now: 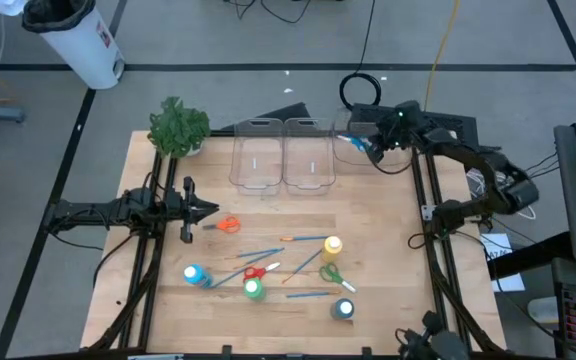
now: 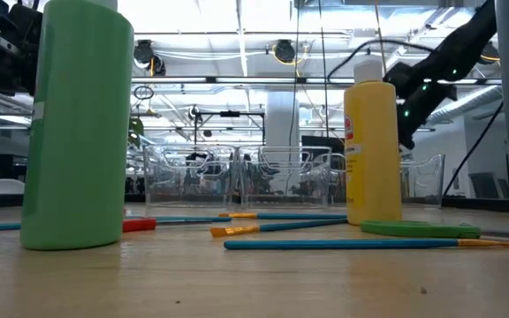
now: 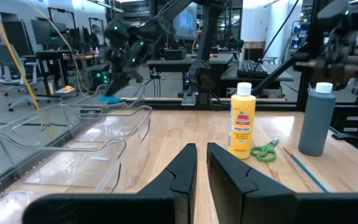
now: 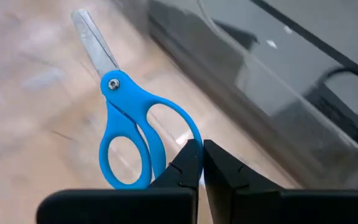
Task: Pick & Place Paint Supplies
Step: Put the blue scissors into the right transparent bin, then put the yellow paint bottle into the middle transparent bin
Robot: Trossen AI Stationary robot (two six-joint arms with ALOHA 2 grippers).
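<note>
- Standing nearest the table's front edge are a dark paint bottle [image 1: 344, 310] and a green paint bottle [image 1: 254, 289], with a blue paint bottle [image 1: 194, 274] off to the left.
- Lying among them are red-handled scissors [image 1: 254, 271], green-handled scissors [image 1: 330, 275] and several thin blue paintbrushes [image 1: 258, 253].
- Standing just behind these is a yellow paint bottle [image 1: 332, 246].
- Lying farther back on the left are orange-handled scissors [image 1: 227, 225], just beside the left gripper [image 1: 208, 211].
- Hovering there, the left gripper is showing its fingers nearly together and is holding nothing.
- Sitting in a row at the back are 3 clear bins [image 1: 307, 157], beside a leafy plant [image 1: 178, 128].
- Hanging over the rightmost bin, the right gripper [image 1: 373, 146] is clamping blue-handled scissors [image 4: 128, 133] by 1 handle loop.
</note>
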